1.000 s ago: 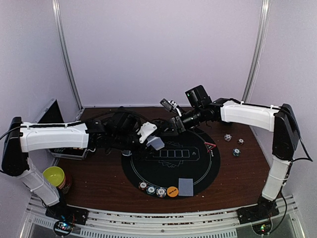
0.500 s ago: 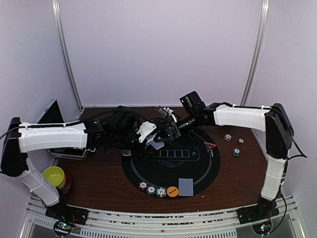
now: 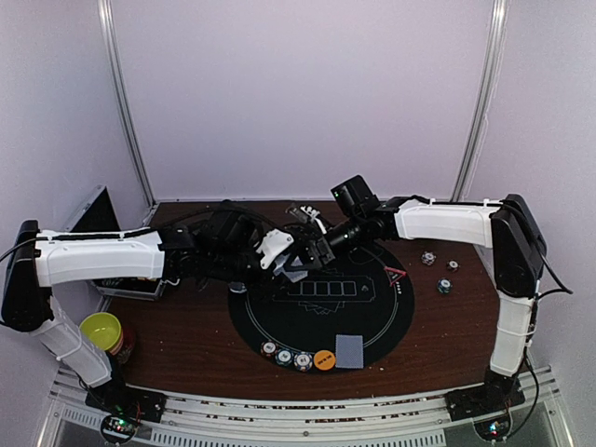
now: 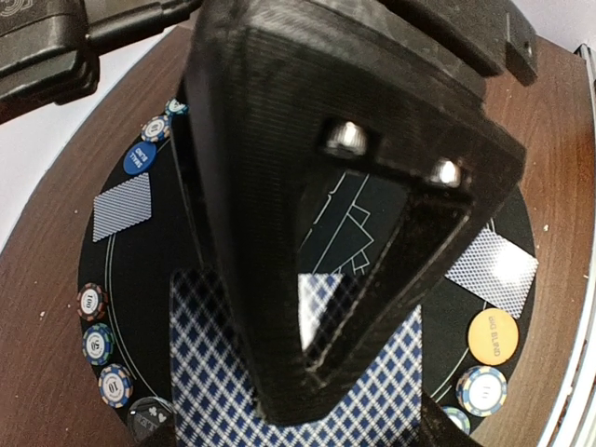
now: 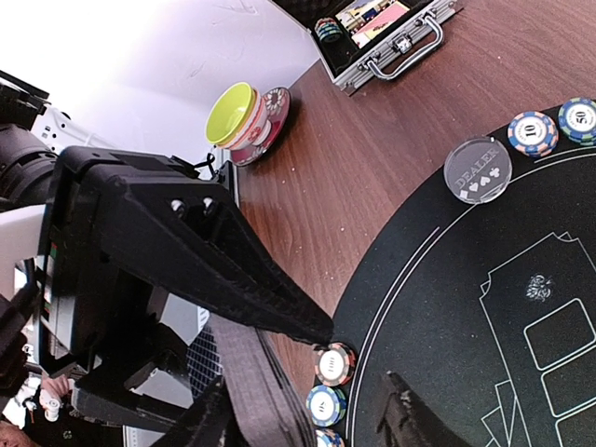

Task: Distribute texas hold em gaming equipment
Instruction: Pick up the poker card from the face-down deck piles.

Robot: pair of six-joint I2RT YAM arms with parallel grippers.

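My left gripper (image 3: 289, 264) is shut on a deck of blue-diamond-backed playing cards (image 4: 214, 372) above the black round mat's (image 3: 372, 317) far left edge. My right gripper (image 3: 312, 246) reaches in from the right, one black finger lying over the deck's top. In the right wrist view the deck's edge (image 5: 256, 382) sits between that gripper's (image 5: 307, 410) parted jaws, which stand open. Single cards (image 3: 349, 350) (image 4: 121, 205) lie on the mat. Striped chips (image 3: 284, 357) and an orange button (image 3: 324, 359) line the near rim. A blue button (image 4: 140, 158) and a red triangle are (image 3: 396, 273) also on the mat.
Three loose chips (image 3: 445, 286) lie on the brown table right of the mat. A clear dealer button (image 5: 478, 170) sits at the mat's left edge. An open metal case (image 5: 391, 37) and a yellow-green bowl (image 3: 101, 331) stand at the left.
My right gripper has moved left and down until its fingers reach the deck in my left gripper, and its jaws have narrowed a little. The left arm has barely moved.
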